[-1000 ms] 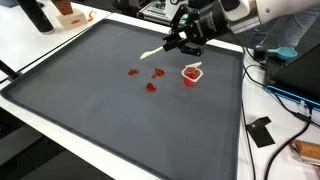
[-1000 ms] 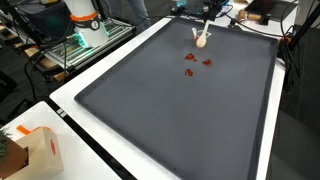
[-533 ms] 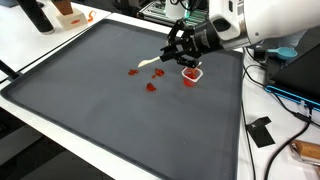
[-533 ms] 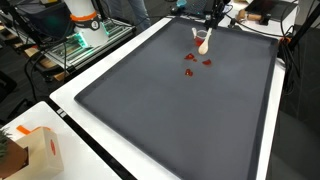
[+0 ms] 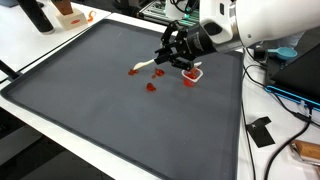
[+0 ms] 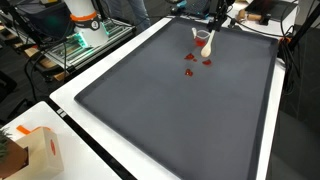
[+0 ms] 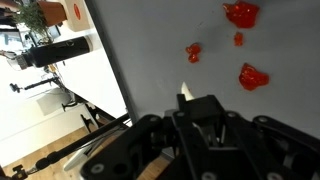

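In an exterior view I look down from a raised spot close to the bench (image 5: 110, 125), facing across its dark mat, with the hand (image 5: 172, 55) at the upper right. In an exterior view set farther back, I face along the bench (image 6: 170, 120) from its near end, and the hand (image 6: 214, 22) is small at the far end. Both share the mat and the red pieces (image 5: 151, 86) (image 6: 190, 72). My wrist view sits just behind the hand (image 7: 200, 118), very near, facing down at the mat, the same red pieces (image 7: 251, 76) and the bench edge.
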`<action>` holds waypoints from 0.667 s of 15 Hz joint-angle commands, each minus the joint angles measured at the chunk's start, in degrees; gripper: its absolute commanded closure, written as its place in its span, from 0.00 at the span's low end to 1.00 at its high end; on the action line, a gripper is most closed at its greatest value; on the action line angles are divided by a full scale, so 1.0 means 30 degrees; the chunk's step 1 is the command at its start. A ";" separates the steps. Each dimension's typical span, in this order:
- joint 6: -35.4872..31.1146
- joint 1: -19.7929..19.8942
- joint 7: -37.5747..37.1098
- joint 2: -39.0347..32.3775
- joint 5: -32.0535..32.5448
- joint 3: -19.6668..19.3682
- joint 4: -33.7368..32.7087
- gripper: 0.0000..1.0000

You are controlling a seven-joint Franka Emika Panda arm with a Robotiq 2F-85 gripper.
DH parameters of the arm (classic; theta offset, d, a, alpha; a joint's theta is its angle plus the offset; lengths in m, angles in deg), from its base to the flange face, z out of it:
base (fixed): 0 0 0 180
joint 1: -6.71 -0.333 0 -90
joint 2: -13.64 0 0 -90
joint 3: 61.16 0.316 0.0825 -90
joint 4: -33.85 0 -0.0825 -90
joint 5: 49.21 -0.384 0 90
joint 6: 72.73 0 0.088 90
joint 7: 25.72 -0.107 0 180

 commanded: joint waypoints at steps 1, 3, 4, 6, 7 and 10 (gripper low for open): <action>-0.0344 0.0416 0.0914 -0.0009 -0.0508 -0.0002 -0.0305 0.94; -0.0673 0.0697 0.1249 0.0140 -0.0765 0.0062 -0.0294 0.94; -0.0804 0.0804 0.1396 0.0206 -0.0849 0.0049 -0.0300 0.94; -0.1202 0.1116 0.1774 0.0387 -0.1325 0.0097 -0.0313 0.94; -0.1425 0.1295 0.1983 0.0526 -0.1649 0.0104 -0.0252 0.94; -0.2174 0.1824 0.2604 0.1019 -0.2900 0.0067 -0.0002 0.94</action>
